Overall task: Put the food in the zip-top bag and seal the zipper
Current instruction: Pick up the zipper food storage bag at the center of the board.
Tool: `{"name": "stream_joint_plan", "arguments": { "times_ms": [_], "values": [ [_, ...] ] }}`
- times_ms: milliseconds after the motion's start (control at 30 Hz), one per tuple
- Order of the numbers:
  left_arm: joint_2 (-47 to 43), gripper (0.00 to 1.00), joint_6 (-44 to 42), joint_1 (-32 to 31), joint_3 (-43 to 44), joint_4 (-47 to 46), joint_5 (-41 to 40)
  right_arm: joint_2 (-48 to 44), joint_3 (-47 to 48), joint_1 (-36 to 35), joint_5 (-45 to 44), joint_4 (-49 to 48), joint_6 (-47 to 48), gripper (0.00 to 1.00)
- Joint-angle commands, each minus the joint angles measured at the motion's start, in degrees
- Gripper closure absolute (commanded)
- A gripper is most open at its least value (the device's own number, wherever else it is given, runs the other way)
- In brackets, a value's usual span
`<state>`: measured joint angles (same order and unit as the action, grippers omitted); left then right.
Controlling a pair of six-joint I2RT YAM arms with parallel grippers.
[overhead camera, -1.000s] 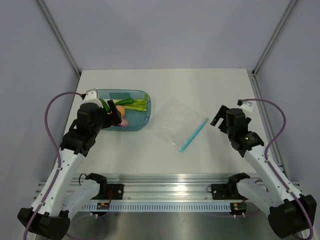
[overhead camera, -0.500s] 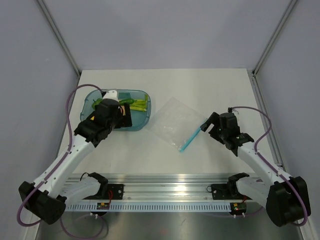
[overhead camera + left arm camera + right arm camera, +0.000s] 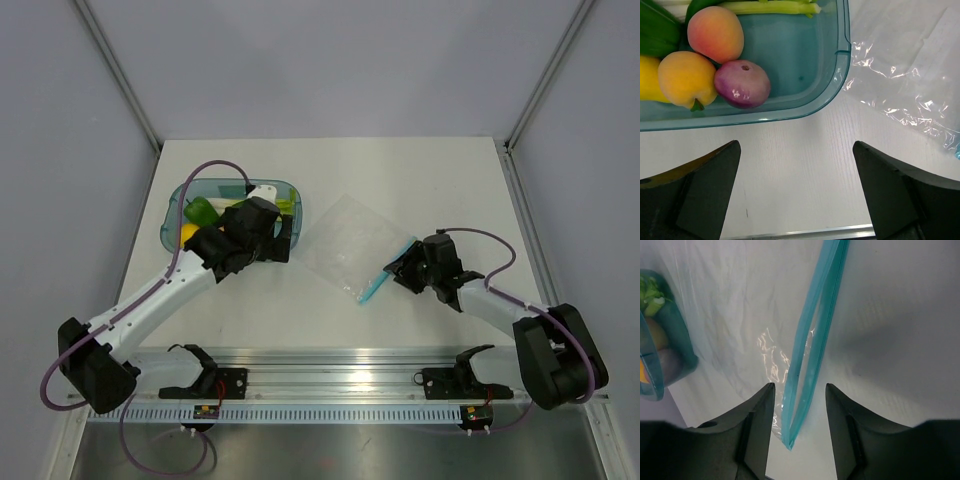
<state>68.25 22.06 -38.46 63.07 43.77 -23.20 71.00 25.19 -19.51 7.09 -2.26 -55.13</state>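
Note:
The food lies in a teal tray (image 3: 840, 65): a peach (image 3: 715, 32), a yellow-orange fruit (image 3: 686, 79), a purple onion (image 3: 742, 84) and green stalks (image 3: 770, 7). My left gripper (image 3: 796, 147) is open and empty over bare table just near of the tray's right corner; it also shows in the top view (image 3: 284, 243). The clear zip-top bag (image 3: 345, 245) lies flat right of the tray. My right gripper (image 3: 800, 387) is open, its jaws on either side of the middle of the light-blue zipper (image 3: 815, 340), whose two strips lie slightly parted.
In the top view the tray (image 3: 172, 205) shows a green pepper (image 3: 200, 210) and a yellow piece (image 3: 188, 233) at its left end. The bag's edge (image 3: 910, 75) lies close to the tray's right corner. A metal rail (image 3: 330, 380) runs along the table's near edge.
My left arm has swung right across the tray to its right corner. My right arm has moved left and lowered to the middle of the zipper. The bag and tray have not moved.

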Motion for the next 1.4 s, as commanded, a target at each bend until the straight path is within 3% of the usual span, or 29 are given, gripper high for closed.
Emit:
{"name": "stream_joint_plan", "arguments": {
  "times_ms": [0, 100, 200, 333, 367, 400, 667, 800, 1000, 1367],
  "values": [
    [0.48, 0.01, -0.88, -1.18, 2.5, 0.09, -2.91, 1.94, 2.67, -0.53, 1.52, -4.42, -1.55, 0.48],
    [0.39, 0.01, -0.8, -1.62, 2.32, -1.23, -1.42, 4.75, 4.51, -0.53, 3.27, -5.2, -1.73, 0.5],
    [0.48, 0.01, -0.79, -2.14, 1.89, -2.63, 0.34, 7.13, 5.13, -0.53, 3.98, -6.61, -1.73, 0.6],
    [-0.05, 0.01, -1.32, -3.73, -0.05, -5.87, 1.05, 6.96, 6.71, -0.62, 5.03, -6.0, -1.12, 0.86],
    [0.13, 0.01, -1.32, -4.08, -0.49, -6.41, 1.05, 6.96, 7.15, -0.53, 5.21, -4.96, -1.03, 0.97],
    [0.3, 0.01, -0.54, -4.86, -1.1, -6.94, 0.53, 6.61, 8.11, -0.53, 5.21, -4.07, -0.85, 1.0],
    [5.31, 0.01, 1.41, -11.19, 0.92, -13.96, 9.04, 3.97, 12.6, -2.98, 4.86, 1.99, 0.29, 1.0],
    [9.79, 0.04, 1.66, -18.13, 3.37, -17.66, 8.43, 3.62, 17.08, -5.62, 4.07, 8.58, -0.32, 1.0],
    [17.61, 0.13, 1.58, -22.62, 9.52, -18.54, 4.32, 1.08, 21.04, -7.12, 4.07, 12.98, -1.73, 1.0],
    [25.88, 0.25, -0.35, -23.94, 15.68, -17.58, -1.67, -2.27, 22.27, -7.21, 4.86, 16.41, -1.82, 1.0]
  ]
}}
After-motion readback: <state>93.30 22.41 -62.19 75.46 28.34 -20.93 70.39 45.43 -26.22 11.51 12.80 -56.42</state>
